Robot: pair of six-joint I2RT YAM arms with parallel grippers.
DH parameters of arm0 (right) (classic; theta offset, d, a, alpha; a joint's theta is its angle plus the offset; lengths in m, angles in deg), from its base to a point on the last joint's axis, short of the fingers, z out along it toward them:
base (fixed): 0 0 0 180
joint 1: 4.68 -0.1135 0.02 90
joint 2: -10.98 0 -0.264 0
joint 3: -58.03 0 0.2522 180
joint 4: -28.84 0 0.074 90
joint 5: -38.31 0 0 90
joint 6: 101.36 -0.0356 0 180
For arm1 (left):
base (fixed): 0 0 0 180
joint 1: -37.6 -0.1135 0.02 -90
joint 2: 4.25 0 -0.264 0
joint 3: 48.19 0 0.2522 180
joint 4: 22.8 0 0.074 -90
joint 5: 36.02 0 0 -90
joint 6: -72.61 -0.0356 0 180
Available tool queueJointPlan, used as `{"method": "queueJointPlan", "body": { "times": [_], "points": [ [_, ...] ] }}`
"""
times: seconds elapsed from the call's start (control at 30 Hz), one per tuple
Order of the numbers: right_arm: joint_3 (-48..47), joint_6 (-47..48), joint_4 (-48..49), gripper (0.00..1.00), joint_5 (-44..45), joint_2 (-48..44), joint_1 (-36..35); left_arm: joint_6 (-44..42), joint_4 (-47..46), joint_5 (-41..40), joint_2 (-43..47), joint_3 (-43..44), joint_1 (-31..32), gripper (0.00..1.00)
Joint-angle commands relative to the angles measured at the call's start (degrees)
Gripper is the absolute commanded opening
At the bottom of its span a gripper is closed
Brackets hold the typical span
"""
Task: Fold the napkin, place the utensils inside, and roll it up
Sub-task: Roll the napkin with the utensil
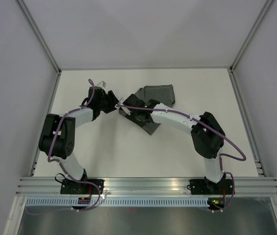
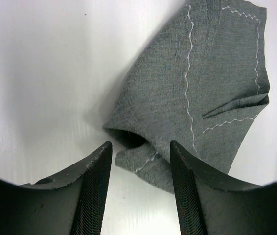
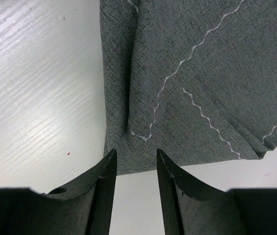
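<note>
The napkin lies bunched and partly folded at the back middle of the white table, with a lighter zigzag stitch line near its edges. My left gripper is at its left side. In the left wrist view the left gripper is open, and a folded corner of the napkin lies just ahead of and between its fingertips, ungripped. My right gripper reaches over the cloth from the right. In the right wrist view the right gripper is open, its tips at the near edge of the napkin. The utensils are out of view.
The white table is closed in by pale walls on three sides and metal frame posts at the back corners. An aluminium rail carrying both arm bases runs along the near edge. A tiny red speck marks the tabletop.
</note>
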Motion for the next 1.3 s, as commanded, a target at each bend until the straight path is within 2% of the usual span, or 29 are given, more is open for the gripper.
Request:
{"method": "queueJointPlan", "body": {
  "times": [0.0,0.17,0.33,0.67,0.8,1.27],
  "points": [
    [-1.57,1.24,-2.74,0.46,0.23,-1.00,0.90,-1.20,1.09,-0.18,5.51,-2.92,-0.76,0.57],
    [-3.14,1.51,-3.44,0.57,-4.85,0.76,3.18,1.96,-1.62,0.51,9.73,-8.80,-0.94,0.57],
    [-4.12,2.12,-3.80,0.59,-9.00,2.17,4.59,7.32,-9.00,2.36,10.71,-14.78,-0.68,0.56],
    [-4.29,1.86,-4.24,0.51,-14.36,4.72,6.79,13.74,-20.26,2.01,7.02,-17.78,1.78,0.55],
    [-4.73,1.77,-4.15,0.45,-14.28,5.33,6.88,14.62,-19.48,1.83,4.12,-15.76,2.75,0.53],
    [-4.47,1.50,-4.41,0.39,-13.93,5.95,7.32,14.80,-17.28,-2.11,1.13,-12.86,3.81,0.48]
  ]
}}
